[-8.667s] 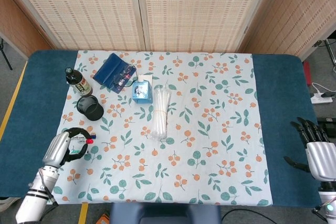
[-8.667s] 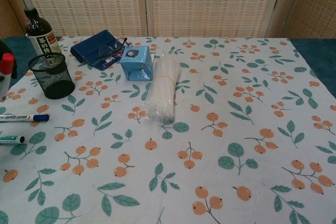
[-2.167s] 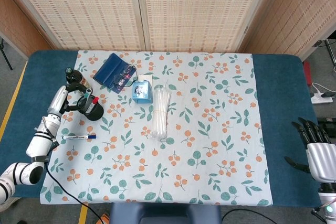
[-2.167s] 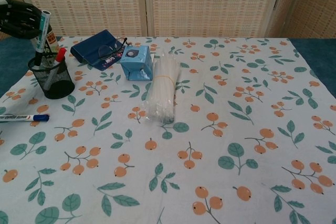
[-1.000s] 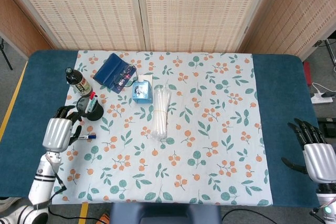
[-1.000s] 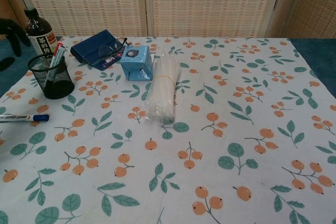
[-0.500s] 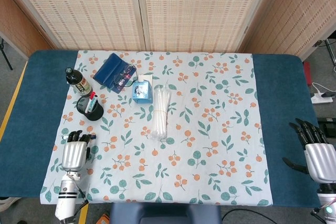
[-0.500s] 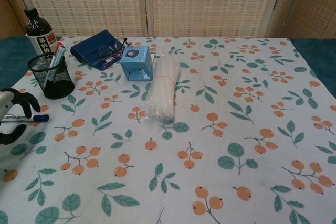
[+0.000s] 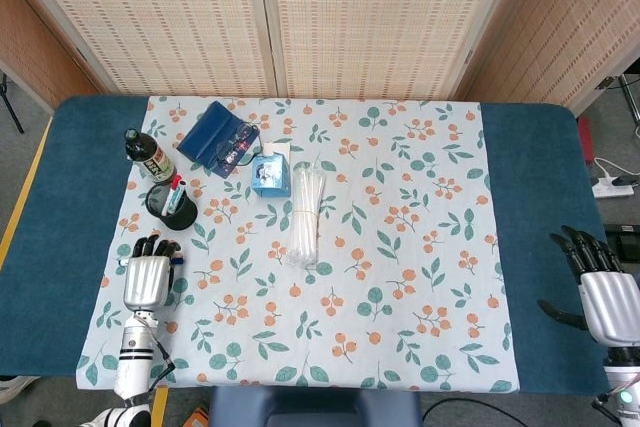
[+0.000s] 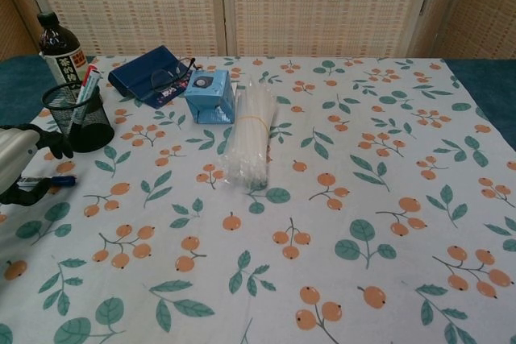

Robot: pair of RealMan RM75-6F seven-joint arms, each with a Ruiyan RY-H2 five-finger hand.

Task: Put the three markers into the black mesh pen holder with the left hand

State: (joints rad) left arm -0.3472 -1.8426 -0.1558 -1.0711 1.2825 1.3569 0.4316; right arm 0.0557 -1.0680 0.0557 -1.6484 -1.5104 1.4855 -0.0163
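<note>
Reaching over the last marker, your left hand sits low at the near left of the worktop, just nearer than the black mesh pen holder. The marker lies flat on the floral cloth, its blue cap poking out to the right from under the hand. Your fingers are apart and curved above it; whether they touch the marker cannot be told.

The chest view shows what the head view hides: the thumb curling under toward the marker's body. From above, the hand's back covers nearly all of the marker. The head view alone shows your right hand at the near right, off the cloth, its fingers spread and holding nothing.

Two markers stand tilted in the holder, one red-capped. The holder sits just near of the dark bottle, left of the blue case, the small blue box and the clear packet.
</note>
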